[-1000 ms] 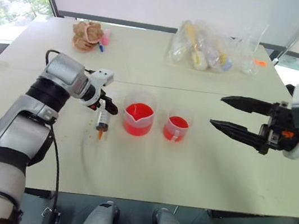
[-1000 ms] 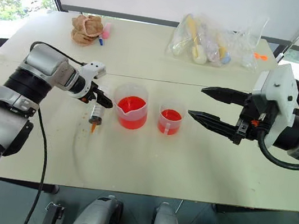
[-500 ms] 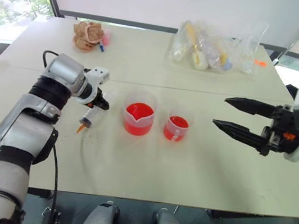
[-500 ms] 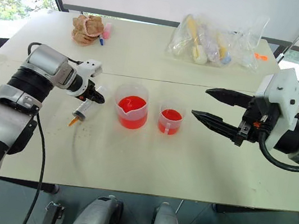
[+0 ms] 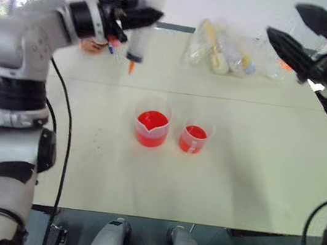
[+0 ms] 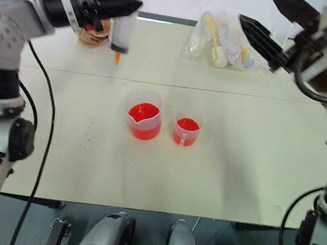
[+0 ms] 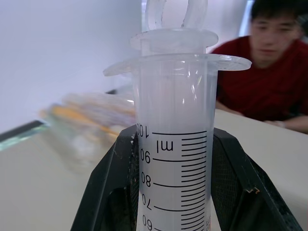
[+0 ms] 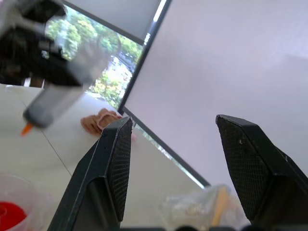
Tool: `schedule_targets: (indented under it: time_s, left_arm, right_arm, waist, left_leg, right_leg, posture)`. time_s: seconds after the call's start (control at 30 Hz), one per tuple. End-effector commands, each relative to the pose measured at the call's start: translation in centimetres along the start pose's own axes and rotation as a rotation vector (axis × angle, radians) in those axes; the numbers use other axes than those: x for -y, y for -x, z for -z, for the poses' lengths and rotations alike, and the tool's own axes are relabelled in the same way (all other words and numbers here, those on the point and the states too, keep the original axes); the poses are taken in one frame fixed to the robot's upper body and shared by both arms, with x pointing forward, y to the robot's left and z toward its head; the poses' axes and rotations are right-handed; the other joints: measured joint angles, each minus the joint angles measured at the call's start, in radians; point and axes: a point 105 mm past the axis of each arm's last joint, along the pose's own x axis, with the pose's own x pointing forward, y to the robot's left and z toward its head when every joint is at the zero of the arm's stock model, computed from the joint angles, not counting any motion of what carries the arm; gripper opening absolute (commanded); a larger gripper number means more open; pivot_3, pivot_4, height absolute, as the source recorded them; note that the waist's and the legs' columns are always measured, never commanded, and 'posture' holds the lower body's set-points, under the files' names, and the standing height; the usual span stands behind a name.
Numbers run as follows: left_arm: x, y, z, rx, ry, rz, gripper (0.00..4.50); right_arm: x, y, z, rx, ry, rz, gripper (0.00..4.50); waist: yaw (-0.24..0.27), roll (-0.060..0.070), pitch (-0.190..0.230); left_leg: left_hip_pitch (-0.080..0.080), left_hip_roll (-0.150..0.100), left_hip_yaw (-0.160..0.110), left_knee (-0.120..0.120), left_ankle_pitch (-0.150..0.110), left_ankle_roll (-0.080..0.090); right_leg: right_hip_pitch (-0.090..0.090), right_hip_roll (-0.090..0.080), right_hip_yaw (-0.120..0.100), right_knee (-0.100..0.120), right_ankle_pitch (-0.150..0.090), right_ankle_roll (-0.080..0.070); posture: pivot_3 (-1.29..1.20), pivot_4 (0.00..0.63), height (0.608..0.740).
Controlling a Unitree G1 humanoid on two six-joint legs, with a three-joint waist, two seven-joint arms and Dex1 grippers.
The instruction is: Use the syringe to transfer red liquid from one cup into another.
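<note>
my left gripper [image 5: 144, 15] is up high over the far left part of the table [image 5: 256, 168], jaws clamped on the syringe [image 5: 144, 23]. the syringe hangs upright between my fingers [image 7: 115, 192], orange tip pointing down, well above the tabletop. from the left wrist i see the clear barrel pinched between both black pads, graduation marks facing the camera, flange and plunger top sticking out past my fingertips. barrel looks empty and clear.

my right gripper [image 5: 296, 31] is raised too, over the far right side of the table, jaws apart and holding nothing. the two black fingers [image 8: 113, 173] stand wide, pointing toward the left gripper; the syringe shows to the left of them in the right wrist view, well apart from them.

down on the table, near the middle, the beaker [image 5: 151, 123] and the cup [image 5: 195, 137] stand upright just beside each other, beaker on the left, cup on the right. red liquid [image 5: 152, 121] sits in both. the syringe is well above them and off toward the far left, not over either one.

along the far edge: a clear bag [image 5: 225, 48] of items near the middle, a crumpled brown thing [image 6: 94, 32] toward the far left corner, partly behind my left arm. a person [image 7: 269, 77] in a red top sits at the table's right side.
</note>
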Motion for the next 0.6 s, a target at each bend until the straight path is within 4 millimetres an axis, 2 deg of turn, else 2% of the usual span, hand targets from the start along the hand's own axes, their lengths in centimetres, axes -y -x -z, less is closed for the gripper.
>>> schedule_targets:
  time_s: [0.03,0.33,0.47,0.6]
  left_arm:
    - [2.1,-0.3,-1.8,0.086,-0.041,0.062,1.36]
    - [4.1,-1.9,1.3,0.089,0.011,0.118,1.36]
    - [4.8,-2.1,1.9,0.080,0.007,0.151,1.36]
    - [5.1,-2.1,2.4,0.072,0.007,0.162,1.36]
  right_arm:
    - [-0.3,-1.4,-1.4,0.073,0.088,-0.018,2.87]
    - [-1.9,-3.8,0.6,0.080,0.152,-0.087,2.87]
    - [-1.8,-4.3,1.3,0.079,0.159,-0.083,2.87]
    - [-2.6,-5.1,1.8,0.092,0.145,-0.092,2.87]
  waist:
    - [0.000,0.000,0.000]
    - [-0.002,0.000,0.000]
    - [-0.002,0.000,0.000]
    - [-0.005,0.000,0.000]
  left_leg:
    - [0.000,0.000,0.000,0.000,0.000,0.000]
    - [0.001,0.000,0.000,0.000,0.001,-0.001]
    - [0.001,0.000,0.000,0.000,0.001,-0.002]
    - [0.001,0.000,0.000,0.000,0.002,-0.002]
  right_leg:
    - [0.000,0.000,0.000,0.000,0.000,0.000]
    - [0.000,0.001,0.000,0.001,0.000,0.000]
    - [0.000,0.001,0.000,0.000,0.000,0.000]
    - [0.000,0.001,0.000,0.000,0.000,0.000]
  posture:
    - [0.00,0.150,0.740]
    - [0.00,0.150,0.740]
    - [0.00,0.150,0.740]
    - [0.00,0.150,0.740]
